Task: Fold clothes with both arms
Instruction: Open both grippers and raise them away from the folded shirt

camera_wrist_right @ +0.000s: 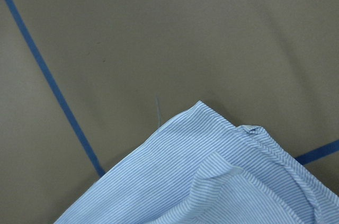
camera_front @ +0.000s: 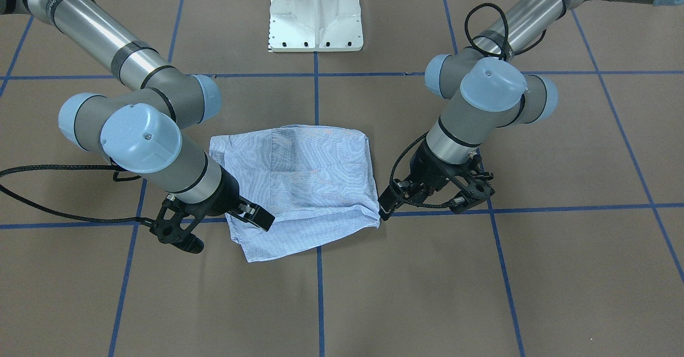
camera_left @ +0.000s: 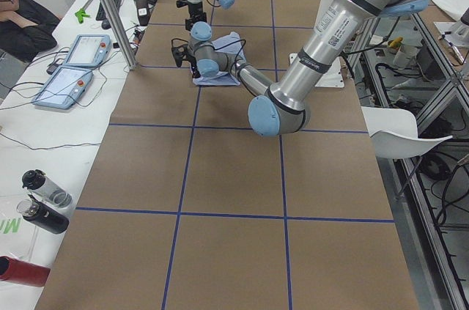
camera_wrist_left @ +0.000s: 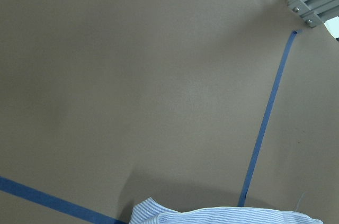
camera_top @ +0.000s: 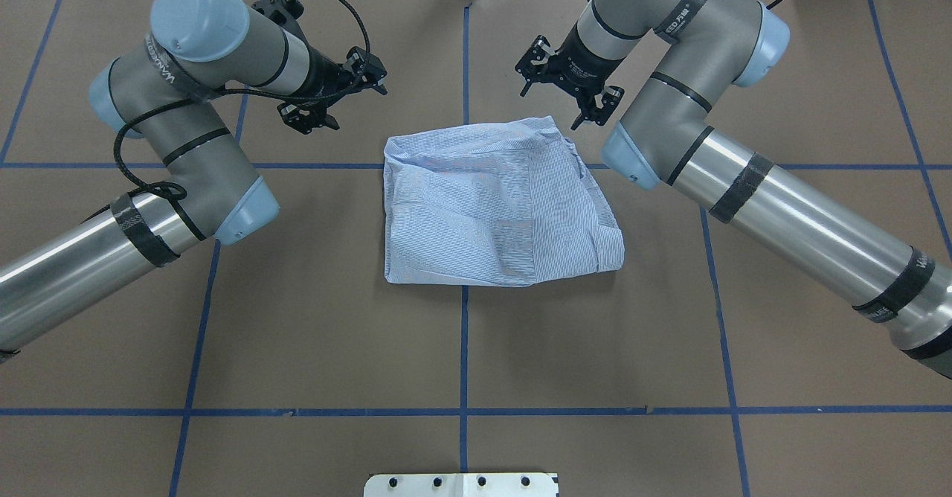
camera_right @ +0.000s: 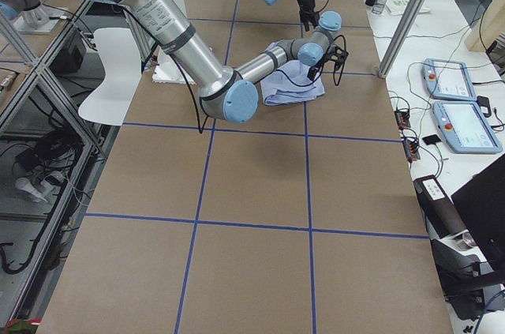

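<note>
Shirt: the light blue striped shirt [camera_top: 491, 207] lies mid-table [camera_top: 297, 318], down to a rough square w/ layers stacked. Nothing is gripping it.
L side: the left gripper [camera_top: 332, 94] hangs off the shirt's far corner on its own side, fingers wide apart and empty. Its wrist cam catches only a sliver of cloth edge at the bottom.
R side: the right gripper [camera_top: 567, 94] mirrors it at the other far corner, fingers spread too, holding nothing. Its wrist cam looks right down on that corner.
Contact: the front view puts one left fingertip [camera_front: 386, 206] right by the corner. Touching or just above, can't tell.
Step, my read: they look lined up on the far edge, poss. for one more fold toward the robot, or just a tidy.
Doing it well: drop both together, one per corner, and bite thru ALL layers. Take only the top sheet and the fold prob. peels open.
Watch: the right-arm side is messier. That edge is ragged and a bit of cloth pokes out past the far edge, so grab incl. that bit or tuck it first.
Lift: both arms level, same pace, cloth taut betw. them, carried low.
Lay-down: set the far edge on the near edge and let go at the same time.
</note>
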Robot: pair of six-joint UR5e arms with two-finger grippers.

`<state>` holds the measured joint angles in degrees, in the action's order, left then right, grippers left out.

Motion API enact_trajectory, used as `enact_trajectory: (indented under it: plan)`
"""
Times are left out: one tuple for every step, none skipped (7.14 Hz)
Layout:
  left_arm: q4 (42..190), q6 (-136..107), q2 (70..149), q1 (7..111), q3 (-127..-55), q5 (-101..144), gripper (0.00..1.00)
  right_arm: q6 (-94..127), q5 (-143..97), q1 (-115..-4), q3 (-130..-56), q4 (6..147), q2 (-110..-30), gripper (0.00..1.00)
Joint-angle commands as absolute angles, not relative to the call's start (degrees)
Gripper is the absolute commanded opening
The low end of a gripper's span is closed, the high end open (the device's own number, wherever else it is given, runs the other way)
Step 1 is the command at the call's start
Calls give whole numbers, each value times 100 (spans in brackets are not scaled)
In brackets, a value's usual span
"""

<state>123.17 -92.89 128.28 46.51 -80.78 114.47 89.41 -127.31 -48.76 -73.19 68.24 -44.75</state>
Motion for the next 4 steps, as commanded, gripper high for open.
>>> enact_trajectory:
  plan:
    - [11361,-8339,12396,4754,-9002,11496,99,8590,-12569,-4781,-7750,6802,-4613,100]
    - [10929,-7453,12018,4929,-9618,11496,99,7978,-12534,-4868,-7935,6829,-4797,100]
    - [10673,-6766,11675,5157,-10042,11496,99,7380,-12533,-5052,-8215,7055,-5103,100]
    - [10479,-6045,11420,5385,-10281,11496,99,6521,-12533,-5297,-8653,7675,-5437,100]
